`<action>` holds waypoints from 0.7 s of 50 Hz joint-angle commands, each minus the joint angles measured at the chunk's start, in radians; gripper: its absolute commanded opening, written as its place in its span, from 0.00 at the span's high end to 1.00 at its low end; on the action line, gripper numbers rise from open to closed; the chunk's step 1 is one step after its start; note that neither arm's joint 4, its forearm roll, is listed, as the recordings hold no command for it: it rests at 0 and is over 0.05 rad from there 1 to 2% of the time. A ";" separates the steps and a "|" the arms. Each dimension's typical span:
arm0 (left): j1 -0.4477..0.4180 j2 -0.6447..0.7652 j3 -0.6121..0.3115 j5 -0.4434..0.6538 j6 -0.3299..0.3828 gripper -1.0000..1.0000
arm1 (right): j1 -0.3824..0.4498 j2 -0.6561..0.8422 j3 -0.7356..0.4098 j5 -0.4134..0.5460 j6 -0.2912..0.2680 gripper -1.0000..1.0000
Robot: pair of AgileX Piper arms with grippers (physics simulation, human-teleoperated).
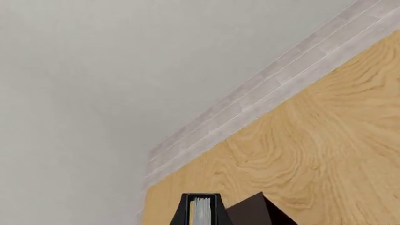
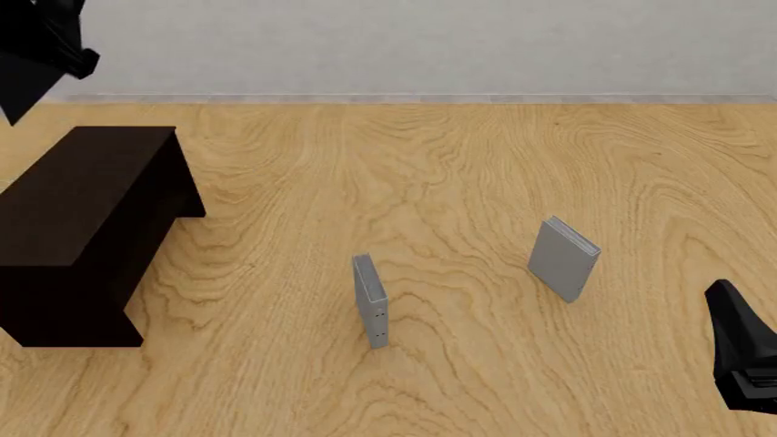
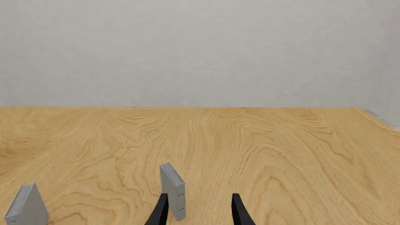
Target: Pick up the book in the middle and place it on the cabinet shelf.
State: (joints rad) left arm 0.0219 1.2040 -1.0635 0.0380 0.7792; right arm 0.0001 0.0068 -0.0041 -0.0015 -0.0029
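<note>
Open worktop (image 2: pixel 486 164) is seen ahead of the right tool (image 3: pixel 198 211), whose fingers are spread. One thin grey book (image 3: pixel 173 190) stands upright just ahead of its left finger; a second grey book (image 3: pixel 26 206) stands well off to its left. The left tool (image 1: pixel 201 212) is raised high, pinching the book. The dark cabinet (image 2: pixel 85 228) sits below it, its top bare; clear air lies around it.

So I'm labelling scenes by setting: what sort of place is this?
Probably a bare simulated tabletop workspace: a light wood-grain surface against a plain grey wall, with a dark, low cabinet and two grey books standing upright.
</note>
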 commanded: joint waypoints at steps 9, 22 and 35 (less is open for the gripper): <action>0.004 0.022 0.099 -0.182 0.174 1.00 | 0.000 0.000 0.000 0.000 0.000 0.00; 0.003 0.051 0.164 -0.270 0.241 1.00 | 0.000 0.000 0.000 0.000 0.000 0.00; 0.017 0.096 0.224 -0.389 0.324 1.00 | 0.000 0.000 0.000 0.000 0.000 0.00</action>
State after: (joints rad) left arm 0.0330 1.2808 -0.8647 -0.2771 1.0318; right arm 0.0002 0.0068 -0.0041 -0.0015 -0.0028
